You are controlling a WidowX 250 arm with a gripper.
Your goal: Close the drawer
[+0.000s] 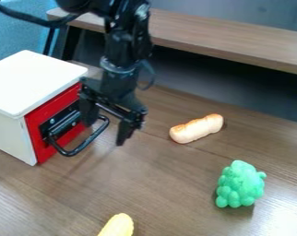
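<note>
Corn [118, 226] at bottom edge, end effector [104, 133] spread by drawer handle [67, 153], grapes [240, 184] well apart

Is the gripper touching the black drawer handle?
Cannot tell. In the camera view, the gripper and the handle overlap by the red drawer front, so neither contact nor a gap shows.

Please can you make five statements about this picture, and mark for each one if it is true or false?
1. The drawer front is red and its handle is black. True.
2. The gripper is holding the bread roll. False: the roll lies on the table, apart from the gripper.
3. The gripper is beside the handle. True.
4. The green grapes lie on top of the white cabinet. False: they are on the table.
5. The yellow object is partly cut off by the picture's bottom edge. True.
</note>
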